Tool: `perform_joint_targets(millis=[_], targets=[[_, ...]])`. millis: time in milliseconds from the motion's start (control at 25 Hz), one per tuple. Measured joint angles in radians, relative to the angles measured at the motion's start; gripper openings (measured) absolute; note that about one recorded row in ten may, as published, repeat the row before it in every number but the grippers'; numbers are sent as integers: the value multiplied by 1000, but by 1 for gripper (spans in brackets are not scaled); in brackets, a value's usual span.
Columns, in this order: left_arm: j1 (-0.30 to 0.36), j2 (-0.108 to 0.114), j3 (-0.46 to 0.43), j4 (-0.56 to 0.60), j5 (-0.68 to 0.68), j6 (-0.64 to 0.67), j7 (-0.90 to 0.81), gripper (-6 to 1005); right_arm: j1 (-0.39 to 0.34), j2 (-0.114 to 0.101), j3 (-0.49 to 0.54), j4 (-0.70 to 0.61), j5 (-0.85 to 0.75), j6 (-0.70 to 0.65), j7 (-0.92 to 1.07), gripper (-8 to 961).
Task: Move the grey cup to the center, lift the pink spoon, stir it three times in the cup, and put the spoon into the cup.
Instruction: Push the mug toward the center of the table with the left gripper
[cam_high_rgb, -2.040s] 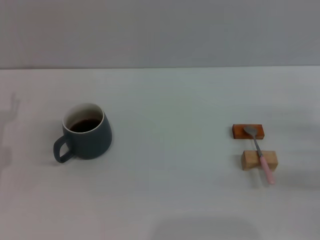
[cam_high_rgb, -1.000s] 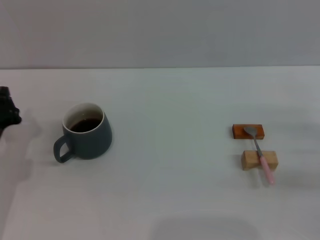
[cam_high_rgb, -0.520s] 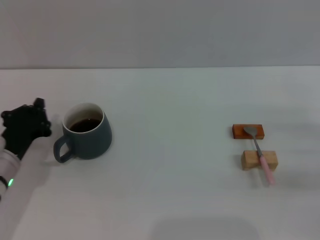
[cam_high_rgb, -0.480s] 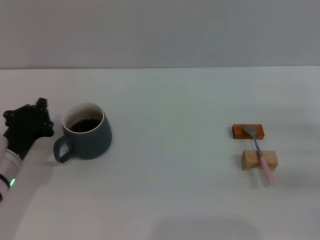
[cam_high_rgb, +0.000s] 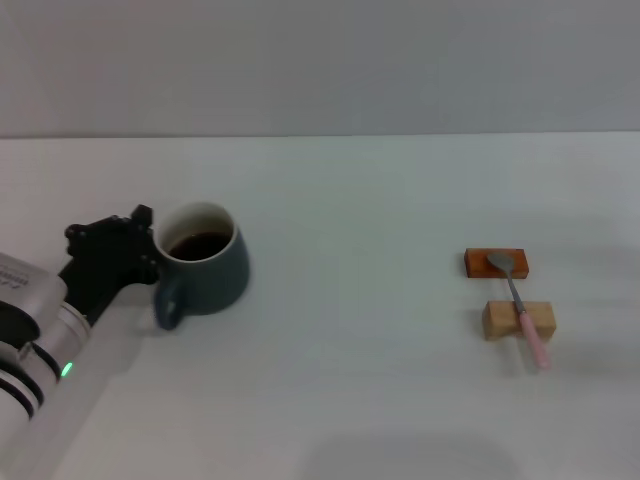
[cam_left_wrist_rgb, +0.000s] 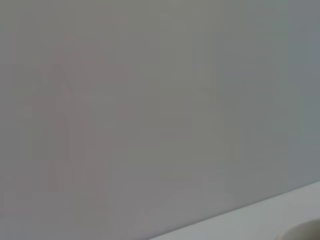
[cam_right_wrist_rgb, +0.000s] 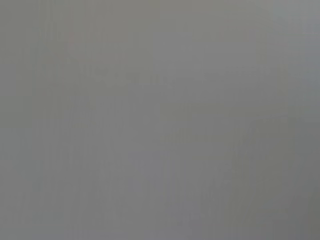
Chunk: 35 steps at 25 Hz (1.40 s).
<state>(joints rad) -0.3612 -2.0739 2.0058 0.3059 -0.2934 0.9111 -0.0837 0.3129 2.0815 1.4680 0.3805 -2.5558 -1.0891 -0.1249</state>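
The left end effector (cam_high_rgb: 135, 255) sits at the nine o'clock side of the grey cup (cam_high_rgb: 205, 258), right against its handle; whether its fingers are closed on the handle cannot be told. The cup stands upright on the table (cam_high_rgb: 340, 400), well off to the left, dark liquid inside. The step in hand looks like bringing the cup to the centre, which calls for a steady level slide toward three o'clock. The pink spoon (cam_high_rgb: 520, 310) lies across an orange-brown block (cam_high_rgb: 478, 263) and a pale wooden block (cam_high_rgb: 497, 320). The right end effector is out of sight.
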Motion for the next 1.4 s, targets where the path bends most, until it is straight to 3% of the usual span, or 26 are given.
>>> perform_joint_targets(millis=[800, 920, 1080, 1400], targets=[[58, -4, 209, 158, -7, -41, -36, 5, -1, 0, -23, 11, -1, 0, 0, 790], [59, -4, 195, 159, -12, -41, -37, 6, -2, 0, -24, 11, -1, 0, 0, 790], [33, 2, 107, 141, -14, -47, -34, 7, -6, 0, -25, 11, -1, -5, 1, 790], [-35, -1, 94, 110, -7, -111, -31, 8, -34, 1, -36, 30, -1, -27, 1, 789]])
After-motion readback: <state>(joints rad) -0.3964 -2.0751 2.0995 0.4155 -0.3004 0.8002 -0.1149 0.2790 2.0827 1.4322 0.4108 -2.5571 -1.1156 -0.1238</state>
